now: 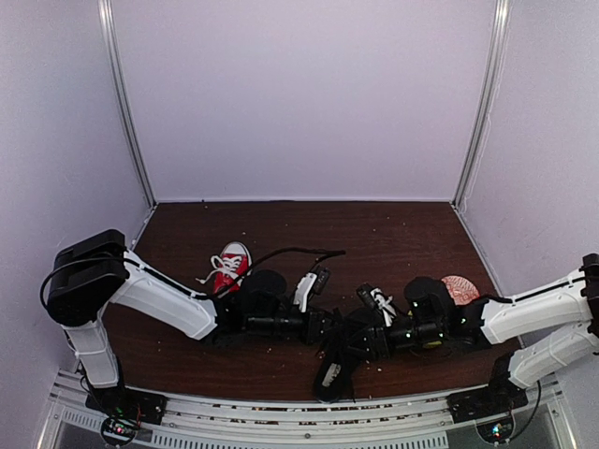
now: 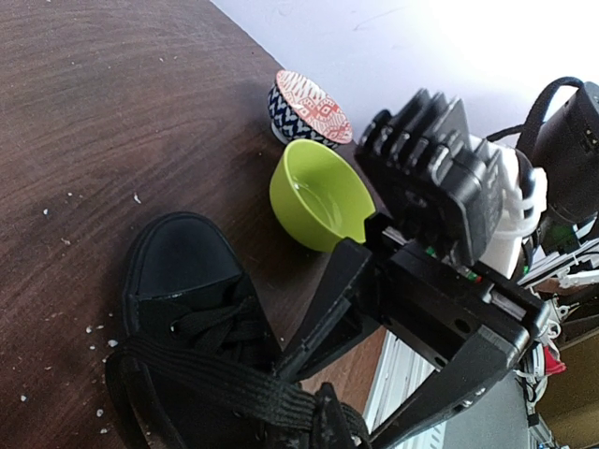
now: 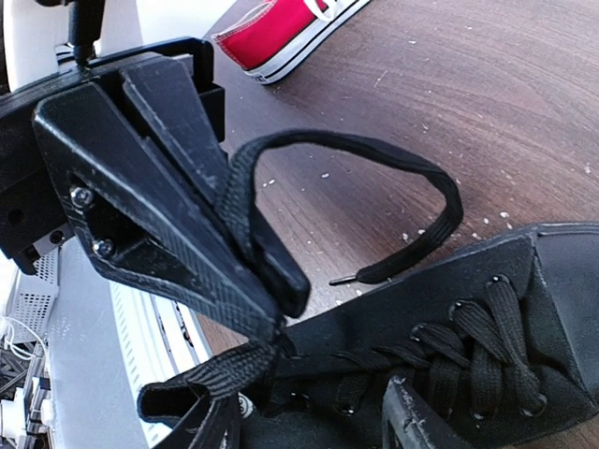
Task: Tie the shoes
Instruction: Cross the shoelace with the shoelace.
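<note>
The black shoe (image 1: 333,372) lies near the table's front edge, toe pointing away, and also shows in the left wrist view (image 2: 178,281) and the right wrist view (image 3: 487,355). My left gripper (image 3: 267,290) is shut on one black lace (image 3: 239,201), which it holds taut above the shoe's opening (image 2: 225,383). The free end of the lace curls in a loop (image 3: 440,196) over the table. My right gripper (image 3: 314,426) is open, with its fingers (image 2: 328,304) astride the shoe's laced top. The red sneaker (image 1: 230,266) lies apart at the left (image 3: 281,28).
A green bowl (image 2: 318,192) and a patterned bowl (image 2: 304,105) stand to the right of the black shoe; the patterned bowl also shows at the right in the top view (image 1: 459,288). Crumbs dot the brown table (image 1: 374,234). White walls enclose three sides.
</note>
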`<state>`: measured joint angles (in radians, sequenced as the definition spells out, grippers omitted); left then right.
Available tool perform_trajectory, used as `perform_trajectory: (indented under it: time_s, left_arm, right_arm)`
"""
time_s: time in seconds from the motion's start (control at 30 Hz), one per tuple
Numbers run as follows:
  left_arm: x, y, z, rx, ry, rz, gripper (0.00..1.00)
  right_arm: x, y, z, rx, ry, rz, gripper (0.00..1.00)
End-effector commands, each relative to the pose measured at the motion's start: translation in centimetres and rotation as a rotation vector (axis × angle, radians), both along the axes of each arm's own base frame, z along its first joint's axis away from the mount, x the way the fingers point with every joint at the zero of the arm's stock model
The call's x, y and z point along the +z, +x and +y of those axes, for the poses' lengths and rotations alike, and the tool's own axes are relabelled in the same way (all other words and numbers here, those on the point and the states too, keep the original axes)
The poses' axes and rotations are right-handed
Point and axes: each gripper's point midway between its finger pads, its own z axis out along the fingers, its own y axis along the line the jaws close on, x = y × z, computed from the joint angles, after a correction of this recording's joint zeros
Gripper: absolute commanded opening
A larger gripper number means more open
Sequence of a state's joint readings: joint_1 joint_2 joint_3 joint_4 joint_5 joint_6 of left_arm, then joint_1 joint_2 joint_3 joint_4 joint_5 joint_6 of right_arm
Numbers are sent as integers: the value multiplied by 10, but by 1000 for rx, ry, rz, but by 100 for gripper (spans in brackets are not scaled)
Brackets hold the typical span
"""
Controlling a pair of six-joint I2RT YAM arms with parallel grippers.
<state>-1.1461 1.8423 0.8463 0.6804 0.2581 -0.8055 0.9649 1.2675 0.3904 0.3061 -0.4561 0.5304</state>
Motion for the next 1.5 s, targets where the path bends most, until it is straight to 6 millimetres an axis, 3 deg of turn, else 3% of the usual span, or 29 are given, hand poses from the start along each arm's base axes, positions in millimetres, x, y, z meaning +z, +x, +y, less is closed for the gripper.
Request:
perform_trajectory:
  time_s: [0.0, 0.23, 0.47, 0.77, 0.87, 1.17, 1.47]
  left_arm:
    - [12, 3, -5, -7, -40, -39, 0]
    - [12, 2, -5, -8, -42, -39, 0]
    - [16, 2, -6, -11, -51, -43, 0]
    - [15, 1, 1, -2, -42, -46, 0]
    - [14, -1, 2, -9, -39, -47, 6]
    - [15, -4, 4, -26, -34, -45, 27]
    - [18, -12, -7, -93, -53, -40, 36]
  right_arm:
    - [18, 2, 15, 17, 65, -14, 52]
    - [18, 7, 22, 0, 68, 11, 49]
    - [7, 14, 25, -41, 31, 34, 38]
    - [7, 14, 23, -62, 46, 38, 7]
    - [7, 13, 21, -62, 42, 35, 0]
    - [5, 13, 10, -86, 18, 17, 0]
    - [4, 11, -1, -109, 7, 7, 0]
